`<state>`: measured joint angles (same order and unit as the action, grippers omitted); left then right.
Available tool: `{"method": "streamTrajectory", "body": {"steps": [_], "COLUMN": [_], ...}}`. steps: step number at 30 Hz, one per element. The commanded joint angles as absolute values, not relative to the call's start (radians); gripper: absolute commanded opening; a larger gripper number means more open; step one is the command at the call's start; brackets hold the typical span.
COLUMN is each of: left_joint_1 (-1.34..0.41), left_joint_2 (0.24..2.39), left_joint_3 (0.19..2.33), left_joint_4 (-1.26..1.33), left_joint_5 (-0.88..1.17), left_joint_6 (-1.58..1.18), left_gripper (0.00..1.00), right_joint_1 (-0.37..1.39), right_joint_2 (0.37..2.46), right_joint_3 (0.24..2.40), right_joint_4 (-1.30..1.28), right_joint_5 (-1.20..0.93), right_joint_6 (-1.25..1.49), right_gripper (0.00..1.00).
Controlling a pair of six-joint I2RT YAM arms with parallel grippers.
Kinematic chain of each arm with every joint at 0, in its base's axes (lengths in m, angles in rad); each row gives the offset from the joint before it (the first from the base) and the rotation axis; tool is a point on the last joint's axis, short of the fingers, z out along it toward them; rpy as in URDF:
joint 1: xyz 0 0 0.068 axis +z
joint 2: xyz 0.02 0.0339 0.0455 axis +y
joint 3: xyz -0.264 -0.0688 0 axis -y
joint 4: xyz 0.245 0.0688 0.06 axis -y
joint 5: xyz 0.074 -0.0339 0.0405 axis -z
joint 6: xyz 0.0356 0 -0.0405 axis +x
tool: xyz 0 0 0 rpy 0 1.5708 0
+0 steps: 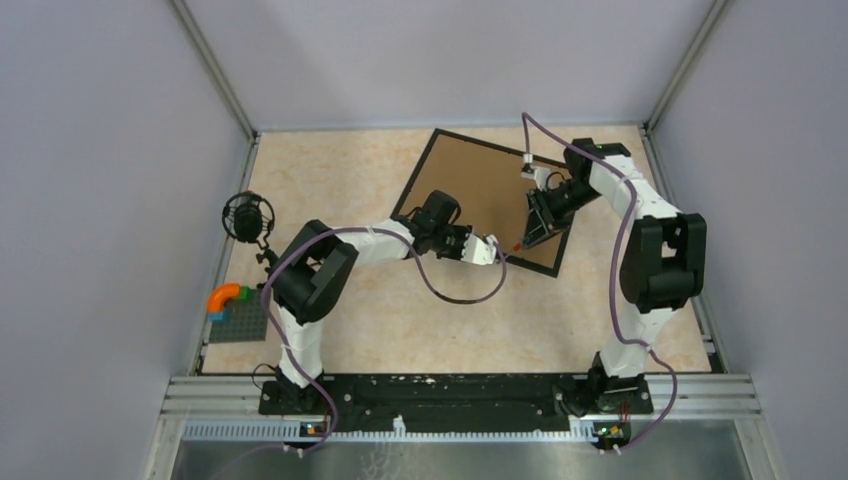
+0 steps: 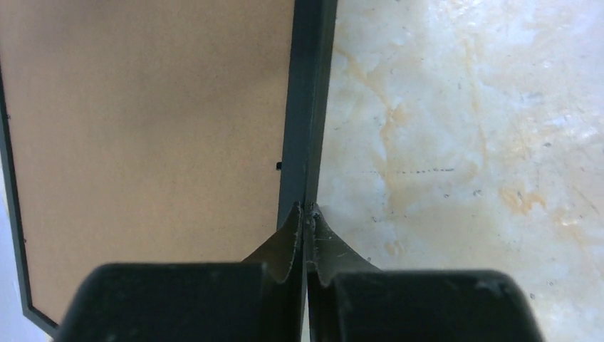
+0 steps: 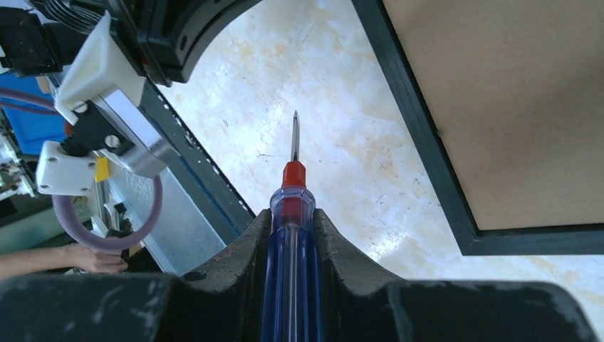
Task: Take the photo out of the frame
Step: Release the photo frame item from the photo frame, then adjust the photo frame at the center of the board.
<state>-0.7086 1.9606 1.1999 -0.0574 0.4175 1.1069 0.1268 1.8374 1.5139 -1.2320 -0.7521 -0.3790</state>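
Observation:
The frame point(image 1: 480, 180) lies face down at the back of the table, its brown board back up inside a thin black rim point(image 2: 306, 107). The photo is hidden under that back. My left gripper point(image 1: 493, 252) sits at the frame's near edge; in the left wrist view its jaws point(image 2: 308, 210) are shut, tips together right on the black rim. My right gripper point(image 1: 530, 232) hovers over the frame's right part, shut on a screwdriver point(image 3: 290, 271) with a clear blue handle and red collar. Its metal tip point(image 3: 295, 135) points at bare table beside the frame's corner point(image 3: 470, 242).
A grey building plate point(image 1: 237, 322) with orange, green and blue pieces lies at the left edge. A black round device point(image 1: 247, 217) stands behind it. The left arm's body point(image 3: 107, 71) and a person's hand point(image 3: 85, 258) show in the right wrist view.

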Motion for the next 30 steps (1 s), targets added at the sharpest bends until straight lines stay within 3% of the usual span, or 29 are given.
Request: {"method": "streamTrajectory", "body": {"steps": [1,6,10,16,21,30], "left_joint_1": [-0.733,-0.823,-0.803,-0.606,-0.467,-0.399], "left_joint_2": [1.990,2.004,1.955,1.970,2.081,2.213], "left_joint_3": [1.240,1.285,1.333,1.491,1.674,1.753], "left_joint_4": [-0.369,-0.488,-0.471,-0.565,-0.703,-0.856], "left_joint_5": [0.542,0.591,0.584,0.593,0.598,0.553], "left_joint_6": [1.140,1.108,0.993,1.027,1.108,1.329], "left_gripper": [0.01,0.03,0.24,0.48,0.57,0.58], "right_joint_1": [0.098,0.080,0.080,0.080,0.080,0.080], "right_joint_2": [1.796,1.816,1.830,1.828,1.808,1.805], "right_joint_3": [1.578,1.655,1.683,1.687,1.661,1.650], "right_joint_4": [-1.268,-1.294,-1.305,-1.276,-1.256,-1.253], "right_joint_5": [-0.787,-0.816,-0.820,-0.836,-0.847,-0.834], "right_joint_6": [-0.429,-0.434,-0.435,-0.403,-0.383,-0.372], "right_gripper": [0.00,0.00,0.00,0.00,0.00,0.00]}}
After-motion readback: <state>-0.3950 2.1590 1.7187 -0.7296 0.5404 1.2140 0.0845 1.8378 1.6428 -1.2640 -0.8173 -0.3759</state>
